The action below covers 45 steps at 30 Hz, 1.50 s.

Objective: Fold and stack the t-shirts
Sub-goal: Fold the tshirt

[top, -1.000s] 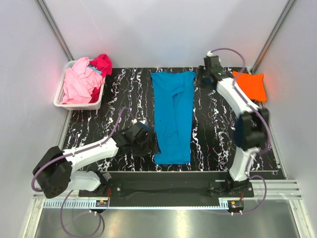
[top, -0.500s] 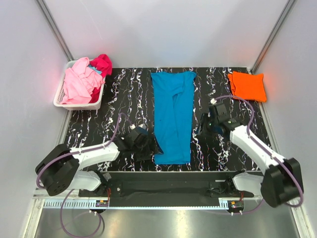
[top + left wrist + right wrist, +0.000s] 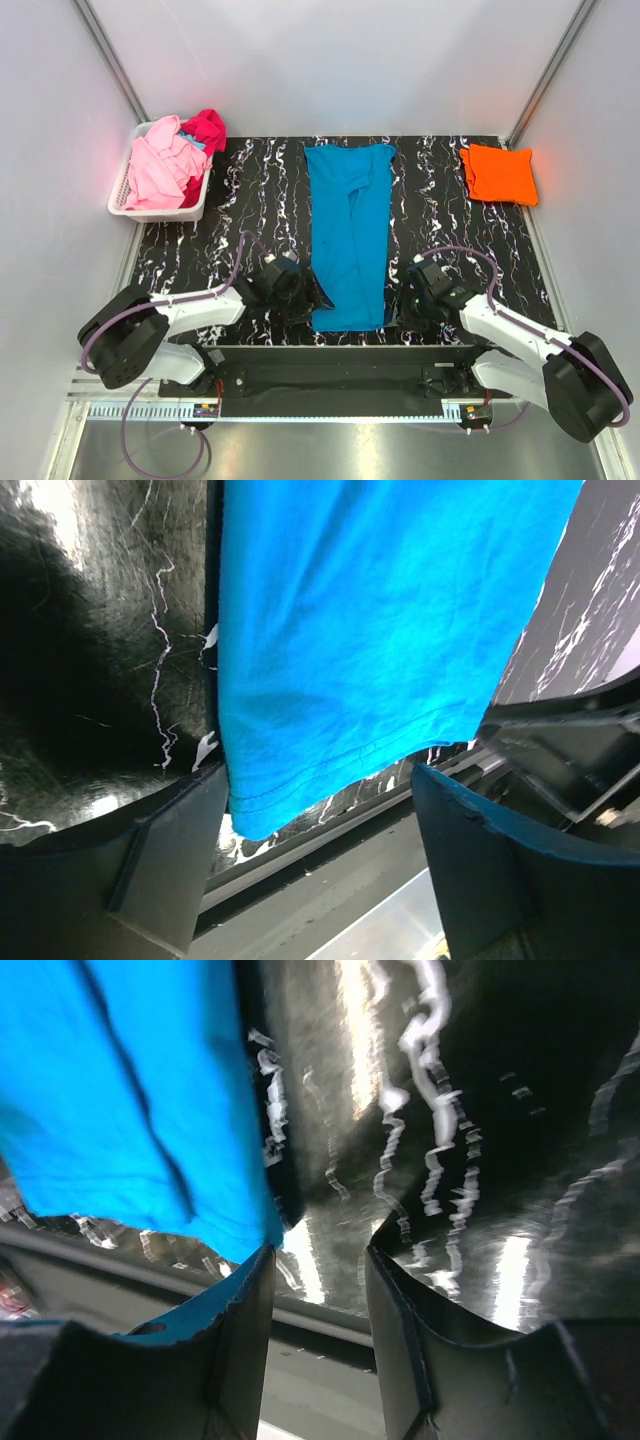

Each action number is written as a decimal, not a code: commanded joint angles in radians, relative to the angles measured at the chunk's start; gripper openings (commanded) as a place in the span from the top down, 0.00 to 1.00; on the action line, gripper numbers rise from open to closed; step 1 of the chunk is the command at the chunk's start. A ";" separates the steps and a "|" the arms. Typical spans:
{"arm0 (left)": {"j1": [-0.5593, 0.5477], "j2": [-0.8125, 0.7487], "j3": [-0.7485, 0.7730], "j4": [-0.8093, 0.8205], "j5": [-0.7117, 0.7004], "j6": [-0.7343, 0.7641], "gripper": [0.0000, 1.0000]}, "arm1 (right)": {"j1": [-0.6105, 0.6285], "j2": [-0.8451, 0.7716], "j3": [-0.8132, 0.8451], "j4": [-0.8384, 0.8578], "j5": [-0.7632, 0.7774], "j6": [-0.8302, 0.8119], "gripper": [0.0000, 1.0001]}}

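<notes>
I count the orange tee (image 3: 498, 173) folded aside, the turquoise tee (image 3: 350, 235) only folded lengthwise, my left gripper (image 3: 310, 850) and right gripper (image 3: 318, 1290) both open at its near hem, and the pink tee (image 3: 160, 165) and magenta tee (image 3: 207, 130) unfolded in the basket (image 3: 155, 213).

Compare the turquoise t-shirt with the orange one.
The turquoise t-shirt is a long, half-folded strip; the orange t-shirt is a compact folded square. Turquoise lies mid-table; orange at the far right corner. The left hand and right hand flank the turquoise hem; neither is near the orange. Both lie flat on the table.
</notes>
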 commanded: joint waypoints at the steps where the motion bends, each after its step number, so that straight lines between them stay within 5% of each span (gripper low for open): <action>1: -0.011 0.021 -0.025 0.023 0.002 -0.047 0.22 | 0.027 -0.010 -0.019 0.108 -0.034 0.069 0.51; 15: -0.046 0.070 -0.056 0.025 -0.024 -0.108 0.47 | 0.036 -0.065 -0.045 0.133 -0.009 0.120 0.54; 45: -0.066 0.154 -0.050 0.068 -0.013 -0.122 0.47 | 0.044 -0.169 0.078 -0.076 0.106 0.094 0.59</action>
